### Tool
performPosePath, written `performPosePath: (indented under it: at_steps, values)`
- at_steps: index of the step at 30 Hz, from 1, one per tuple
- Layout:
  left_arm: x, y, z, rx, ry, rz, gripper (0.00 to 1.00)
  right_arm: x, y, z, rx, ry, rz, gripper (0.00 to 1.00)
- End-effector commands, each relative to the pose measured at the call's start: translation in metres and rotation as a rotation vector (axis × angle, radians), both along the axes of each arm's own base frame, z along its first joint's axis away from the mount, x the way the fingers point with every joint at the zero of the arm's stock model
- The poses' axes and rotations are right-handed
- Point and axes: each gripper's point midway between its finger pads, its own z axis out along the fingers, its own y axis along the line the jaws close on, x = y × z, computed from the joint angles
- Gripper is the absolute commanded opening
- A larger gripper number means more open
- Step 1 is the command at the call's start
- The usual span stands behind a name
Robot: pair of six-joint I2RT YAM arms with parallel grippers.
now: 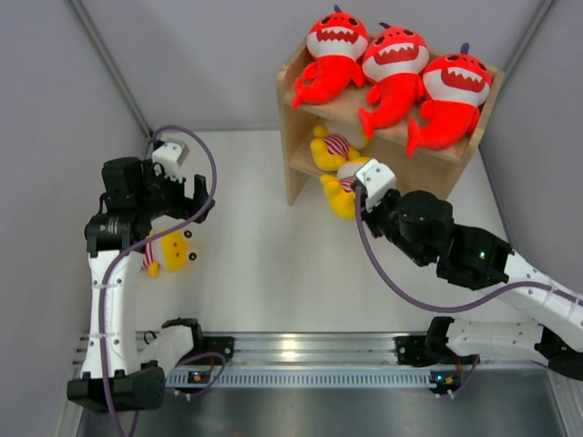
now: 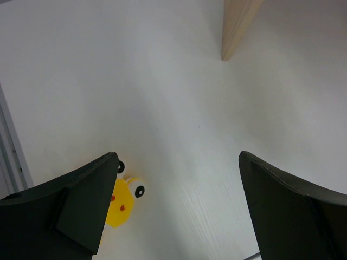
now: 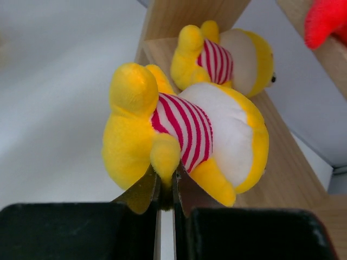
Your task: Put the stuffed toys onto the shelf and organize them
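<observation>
Stuffed toy (image 3: 184,135) clamped in right jaws, arm stretched toward shelf (image 1: 293,146); left jaws apart.

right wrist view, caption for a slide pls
Right gripper pinching a yellow striped toy at the shelf, a second yellow toy on the tier beyond.

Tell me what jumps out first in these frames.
Three red-orange sharks sit in a row on the top tier of the wooden shelf. Below them, the right tool is shut on a yellow striped plush at the front of the lower tier, beside a second yellow plush lying there. A third yellow plush lies on the table below the open left tool.
</observation>
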Motion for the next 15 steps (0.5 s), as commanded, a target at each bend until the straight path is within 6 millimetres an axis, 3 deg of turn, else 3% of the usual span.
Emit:
performPosePath:
  at_steps: [1, 3, 4, 5, 8, 12, 15]
  values:
    - [0.001, -0.002, 0.018, 0.002, -0.053, -0.014, 0.98, 0.017, -0.027, 0.033, -0.028, -0.148, -0.129, 0.0]
    - [0.001, -0.002, 0.018, 0.004, -0.054, -0.013, 0.98, 0.027, -0.023, 0.015, -0.141, -0.193, -0.124, 0.0]
    - [0.0, -0.002, 0.018, 0.006, -0.053, -0.012, 0.98, 0.036, -0.023, 0.015, -0.131, -0.217, -0.142, 0.0]
    - [0.0, -0.001, 0.019, 0.007, -0.057, -0.011, 0.98, 0.04, -0.019, -0.003, -0.163, -0.202, -0.114, 0.0]
    - [-0.001, -0.002, 0.018, 0.006, -0.056, -0.017, 0.98, 0.057, -0.025, -0.024, -0.147, -0.171, -0.108, 0.0]
    - [0.001, -0.005, 0.015, -0.001, -0.046, -0.035, 0.98, 0.074, -0.046, -0.029, -0.079, -0.172, -0.131, 0.0]
    - [0.001, -0.007, 0.015, -0.01, -0.042, -0.041, 0.98, 0.081, -0.045, -0.038, -0.073, -0.155, -0.088, 0.0]
